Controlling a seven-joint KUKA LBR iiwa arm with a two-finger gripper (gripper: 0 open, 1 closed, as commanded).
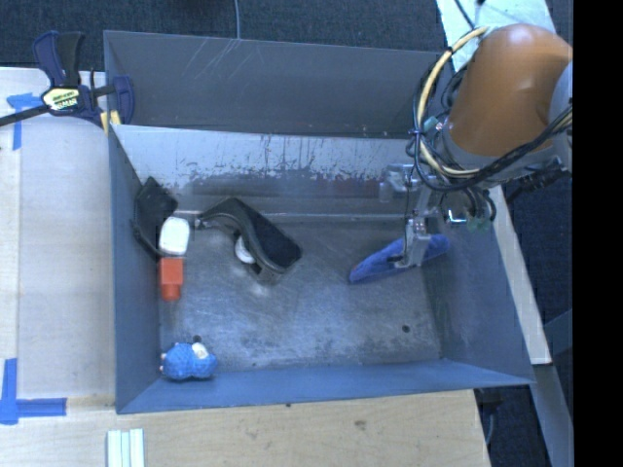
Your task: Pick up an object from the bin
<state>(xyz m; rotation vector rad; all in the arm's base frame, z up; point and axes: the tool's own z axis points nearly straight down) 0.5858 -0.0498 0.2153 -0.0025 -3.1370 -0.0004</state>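
Blue and flat, a long narrow strip (375, 267) is the thing nearest the gripper (418, 251), whose two fingers appear closed across it near one end. A short stub of the strip shows on the arm's side of the gripper, and the longer part runs away from it toward the view's left and slightly toward the near wall. The strip's long axis therefore lies crosswise to the grip, low over the floor of the bin (292, 168), so the strip reads as the task's thing, already taken and ready to be raised. Whether its far tip touches the floor cannot be told. Above the gripper sits the arm's orange cover (506, 86) with its cables. Well apart from the gripper, further to the view's left, lies a black curved object (268, 241) with a small white piece (244, 252) against it. Farther again, by the wall opposite the arm, a white block (174, 233) rests on a black item (152, 208), with an orange-red block (171, 278) just below it. Farthest off, in the near corner, lies a blue fuzzy lump (187, 361).
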